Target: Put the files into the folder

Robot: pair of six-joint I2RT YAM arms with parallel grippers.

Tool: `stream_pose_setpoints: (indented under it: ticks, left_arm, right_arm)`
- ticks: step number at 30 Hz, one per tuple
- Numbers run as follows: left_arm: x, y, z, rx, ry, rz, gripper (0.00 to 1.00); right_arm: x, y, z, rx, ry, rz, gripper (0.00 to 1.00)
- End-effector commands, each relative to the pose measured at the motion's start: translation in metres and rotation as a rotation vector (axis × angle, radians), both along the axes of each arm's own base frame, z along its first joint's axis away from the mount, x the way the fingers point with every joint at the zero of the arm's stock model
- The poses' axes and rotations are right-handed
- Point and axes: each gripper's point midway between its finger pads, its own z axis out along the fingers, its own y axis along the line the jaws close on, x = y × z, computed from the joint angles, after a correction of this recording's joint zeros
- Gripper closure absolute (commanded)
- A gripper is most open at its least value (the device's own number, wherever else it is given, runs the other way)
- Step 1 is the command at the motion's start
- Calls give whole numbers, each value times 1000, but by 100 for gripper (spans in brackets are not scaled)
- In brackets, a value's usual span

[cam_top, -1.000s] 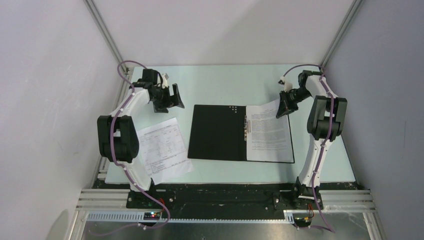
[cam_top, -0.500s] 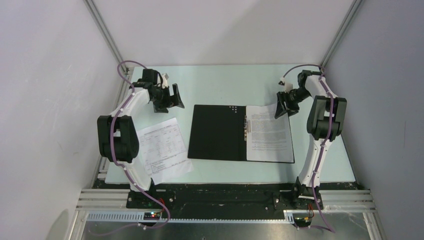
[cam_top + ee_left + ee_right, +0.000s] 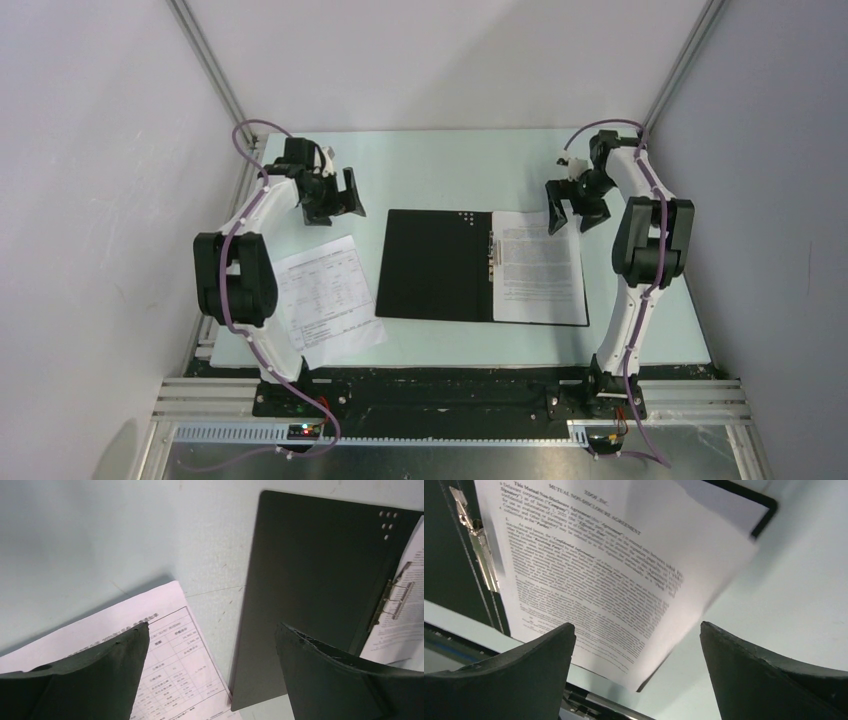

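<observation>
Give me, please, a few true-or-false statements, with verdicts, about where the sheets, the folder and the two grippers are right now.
1. The folder lies open with its black inside up. True.
2. Every sheet lies on the folder. False: one printed sheet lies on its right half, but a loose sheet lies on the table to the folder's left.
3. The right gripper is shut on paper. False: it is open and holds nothing.
4. The left gripper is open. True.

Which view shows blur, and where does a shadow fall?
Right wrist: the sheet smears at its lower right edge, heading readable. Left wrist: the loose sheet throws a soft shadow on the table. Top external: sharp, evenly lit.
</observation>
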Motion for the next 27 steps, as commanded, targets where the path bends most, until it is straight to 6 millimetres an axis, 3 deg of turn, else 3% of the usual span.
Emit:
stream_pose_setpoints:
  ticks: [1,4,5,8,10,14,18,23,27]
  left_arm:
    - [-1,29,30,133,-101,67,0]
    - [-14,47,37,192,-114,129,0]
    - [-18,56,47,207,-143,161,0]
    - [-44,80,54,218,-154,271,0]
    - [-62,96,48,215,-135,358,0]
    - [-93,130,29,197,-62,558,0]
    - [-117,152,2,170,29,684,0]
    - [-135,165,-14,125,84,768,0]
    - [-130,177,-28,106,115,802,0]
  right_arm:
    - [10,-23,30,-123,-111,-48,1]
    - [16,-31,46,-124,-166,-61,0]
    - [19,-30,52,-116,-192,-55,0]
    - [32,-10,82,-54,-333,26,1]
    - [39,21,102,16,-414,98,1]
    - [42,109,128,201,-455,230,0]
    - [34,194,126,399,-386,314,1]
    - [21,266,123,559,-344,484,1]
    - [17,320,116,674,-306,554,3]
